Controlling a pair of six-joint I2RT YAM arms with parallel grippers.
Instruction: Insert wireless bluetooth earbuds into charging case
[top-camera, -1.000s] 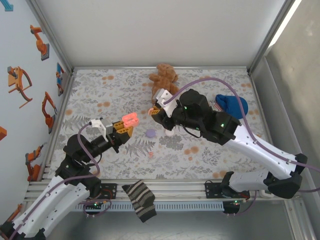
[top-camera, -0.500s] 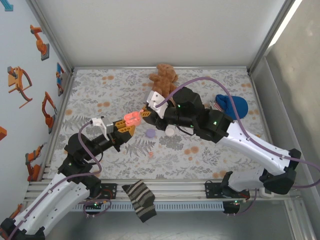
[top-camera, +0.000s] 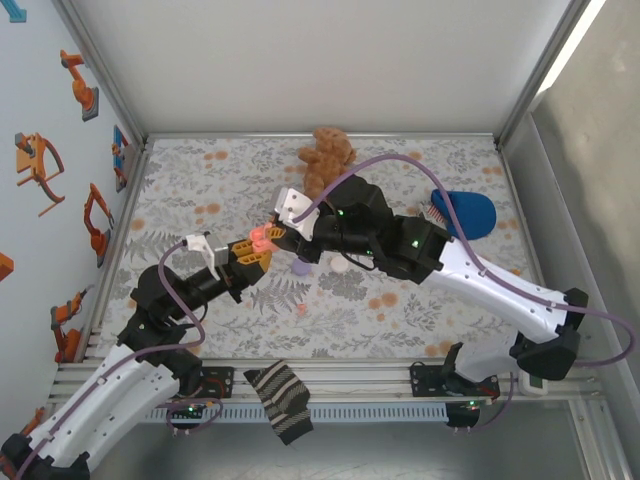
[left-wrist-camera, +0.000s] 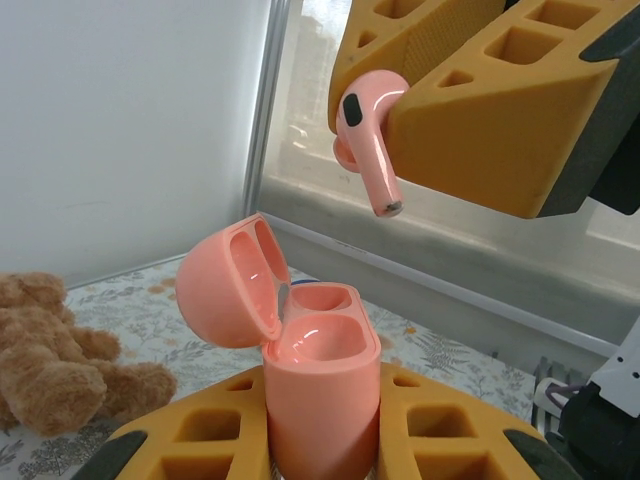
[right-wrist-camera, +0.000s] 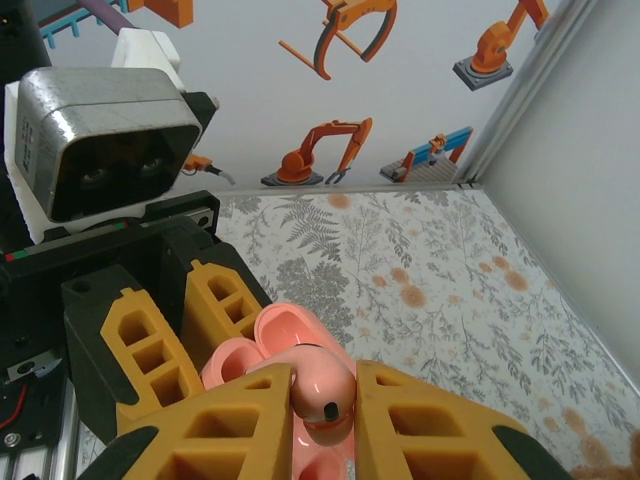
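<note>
Your left hand (left-wrist-camera: 320, 445) clamps the open case (left-wrist-camera: 318, 355) at lower centre; your right hand (right-wrist-camera: 322, 430) pinches an earbud (left-wrist-camera: 365, 140) just above. Align its stem over the case's opening, then lower straight.

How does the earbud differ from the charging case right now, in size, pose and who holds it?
Size: the earbud is far smaller than the charging case. Pose: the earbud hangs stem-down, slightly tilted, above and apart from the case; the case stands upright, lid hinged open. Hold: the right gripper clamps the earbud, the left gripper the case. Both are glossy salmon-pink.
</note>
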